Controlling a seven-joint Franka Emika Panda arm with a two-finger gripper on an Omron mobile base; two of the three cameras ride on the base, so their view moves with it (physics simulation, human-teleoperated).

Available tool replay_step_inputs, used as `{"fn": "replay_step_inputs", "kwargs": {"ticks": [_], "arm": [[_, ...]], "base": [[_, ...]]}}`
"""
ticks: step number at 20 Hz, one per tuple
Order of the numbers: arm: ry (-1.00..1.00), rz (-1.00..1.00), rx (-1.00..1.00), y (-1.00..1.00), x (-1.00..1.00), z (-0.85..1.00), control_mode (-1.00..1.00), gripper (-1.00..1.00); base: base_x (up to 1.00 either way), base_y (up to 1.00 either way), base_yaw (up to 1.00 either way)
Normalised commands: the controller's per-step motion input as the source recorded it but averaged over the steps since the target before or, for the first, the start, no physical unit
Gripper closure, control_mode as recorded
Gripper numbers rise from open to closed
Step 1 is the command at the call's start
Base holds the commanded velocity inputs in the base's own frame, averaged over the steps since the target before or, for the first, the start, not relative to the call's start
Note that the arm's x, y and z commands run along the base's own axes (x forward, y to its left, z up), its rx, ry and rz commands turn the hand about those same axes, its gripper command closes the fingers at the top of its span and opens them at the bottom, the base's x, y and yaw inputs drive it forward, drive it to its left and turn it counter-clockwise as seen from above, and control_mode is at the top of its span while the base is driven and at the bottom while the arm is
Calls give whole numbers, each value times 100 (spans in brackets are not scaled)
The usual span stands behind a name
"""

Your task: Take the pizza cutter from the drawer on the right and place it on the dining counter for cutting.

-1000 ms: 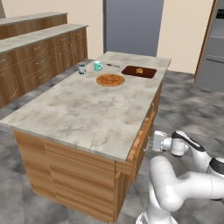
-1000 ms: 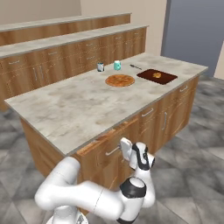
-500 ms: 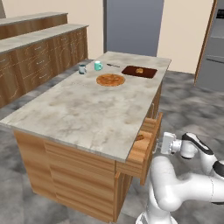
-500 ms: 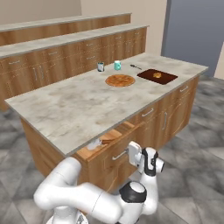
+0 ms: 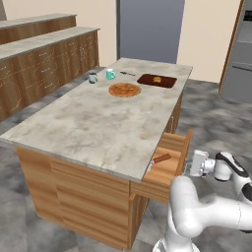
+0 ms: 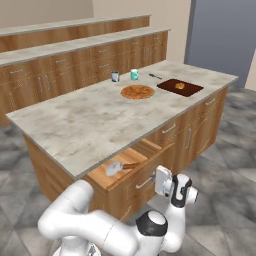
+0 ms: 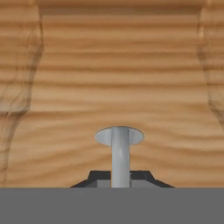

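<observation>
The drawer (image 5: pixel 170 165) stands pulled out of the right side of the dining counter (image 5: pixel 88 123), shown from the other side as drawer (image 6: pixel 127 167) and counter (image 6: pixel 85 125). Inside lies the pizza cutter (image 6: pixel 117 168), its silver disc beside a brown handle (image 5: pixel 161 158). My gripper (image 6: pixel 159 181) sits at the drawer front, shut on the slim metal bar handle (image 7: pixel 120 151). The dark fingertips (image 7: pixel 94 177) close around the bar before the wood-grain panel (image 7: pixel 118 78). In the left base view the gripper (image 5: pixel 189 165) holds the handle just off the drawer's outer face.
On the counter top sit a pizza (image 5: pixel 124 90), a dark cutting board (image 5: pixel 156 80), two cups (image 5: pixel 93 77) and a small dark spoon (image 5: pixel 128 74). Long wall counters (image 6: pixel 75 65) run behind. A grey fridge (image 5: pixel 241 59) stands at the right. Grey floor surrounds the island.
The gripper has pulled back with the handle, sliding the drawer out from nearly closed to well open. The pizza cutter inside has come into sight.
</observation>
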Motion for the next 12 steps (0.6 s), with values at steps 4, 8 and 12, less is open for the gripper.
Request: {"fn": "replay_step_inputs", "kwargs": {"ticks": [4, 8, 12], "arm": [[0, 9, 10, -78, 0, -10, -100, 100], [0, 8, 11, -78, 0, -10, -100, 100], [0, 9, 11, -78, 0, -9, -100, 100]], "base": [[0, 0, 0], [0, 0, 0], [0, 0, 0]]}}
